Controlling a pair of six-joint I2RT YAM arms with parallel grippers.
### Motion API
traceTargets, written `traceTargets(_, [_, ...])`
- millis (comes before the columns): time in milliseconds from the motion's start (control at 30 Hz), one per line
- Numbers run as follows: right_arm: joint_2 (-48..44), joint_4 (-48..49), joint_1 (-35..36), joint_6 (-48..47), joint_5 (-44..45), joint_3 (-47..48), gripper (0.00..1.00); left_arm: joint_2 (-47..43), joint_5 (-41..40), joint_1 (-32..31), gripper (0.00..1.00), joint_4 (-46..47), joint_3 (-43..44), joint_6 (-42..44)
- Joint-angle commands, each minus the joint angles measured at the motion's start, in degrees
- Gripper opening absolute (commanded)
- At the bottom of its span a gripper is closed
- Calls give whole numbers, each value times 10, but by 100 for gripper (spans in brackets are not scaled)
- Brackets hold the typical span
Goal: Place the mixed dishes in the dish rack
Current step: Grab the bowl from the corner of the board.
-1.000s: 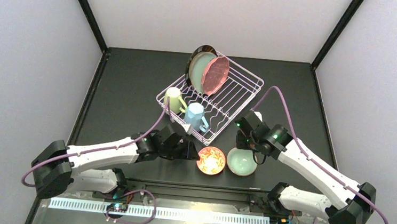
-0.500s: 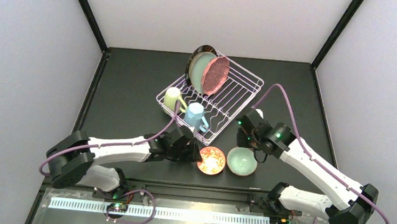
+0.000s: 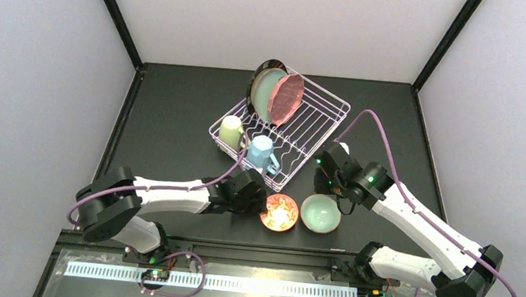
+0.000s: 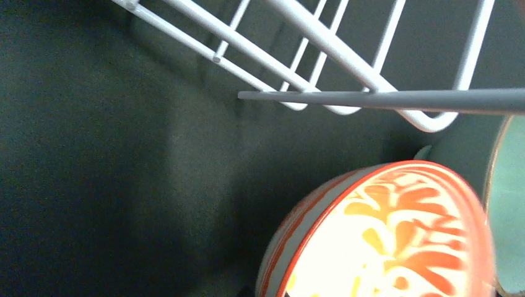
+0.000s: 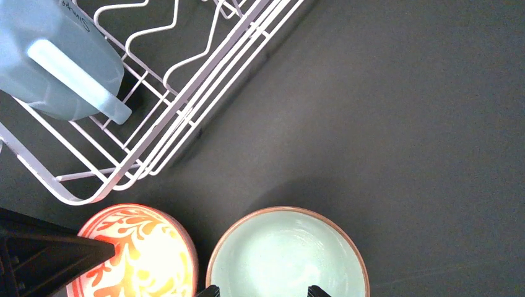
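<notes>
The red-orange bowl (image 3: 280,212) stands on the table in front of the dish rack (image 3: 319,117). My left gripper (image 3: 262,203) is at the bowl's left rim, and its dark finger (image 5: 49,253) lies over that rim, not yet shut on it. In the left wrist view the rim (image 4: 322,216) runs down towards the jaws, which are out of frame. The mint bowl (image 5: 288,257) stands right of the red-orange bowl. My right gripper (image 5: 265,291) hangs open above its far rim. Standing in the rack are the dark plate (image 3: 257,84), teal plate (image 3: 268,92), pink plate (image 3: 287,98), cream mug (image 3: 230,132) and blue mug (image 3: 261,152).
The rack's near corner (image 5: 80,195) lies just behind the red-orange bowl. A grey rod (image 4: 371,99) crosses the left wrist view in front of the rack wires. Black frame posts (image 3: 115,13) stand at the table's back corners. Dark table surface (image 3: 170,120) stretches left of the rack.
My left arm has reached right to the red-orange bowl, and its gripper is still open at the bowl's left rim. The right arm has barely moved and its gripper stays open.
</notes>
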Motion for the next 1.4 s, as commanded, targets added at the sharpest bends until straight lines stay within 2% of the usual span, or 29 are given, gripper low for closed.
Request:
traceTargets(0, [-5,-9,-2,-5,11,9,81,18,-13,-6,9,-8,16,-5])
traceTargets(100, [-6,-9,-2,-2,10,9,81,10,-32,-10,2,-25,17,-8])
traceTargets(300, [-15,-12,-2,10,6,6,81,-46,-59,-23,1,-56,-5,-31])
traceTargets(500, [-28,-18,-1,22,10,7,81,-145,-93,-41,1,-118,-26,-63])
traceTargets(700, [-37,-24,-1,33,23,11,81,-267,-144,-84,1,-241,-26,-111])
traceTargets(800, [-44,-19,-1,32,30,14,81,-319,-188,-113,1,-321,8,-144])
traceTargets(900, [-52,-11,-2,33,40,23,81,-339,-246,-145,1,-406,73,-173])
traceTargets(1000, [-59,2,-2,23,54,35,81,-305,-312,-170,1,-489,174,-183])
traceTargets(1167, [-65,22,-2,7,70,58,81,-153,-406,-180,1,-608,383,-146])
traceTargets(1367, [-118,33,-2,32,132,61,80,68,-542,-181,1,-714,683,-46])
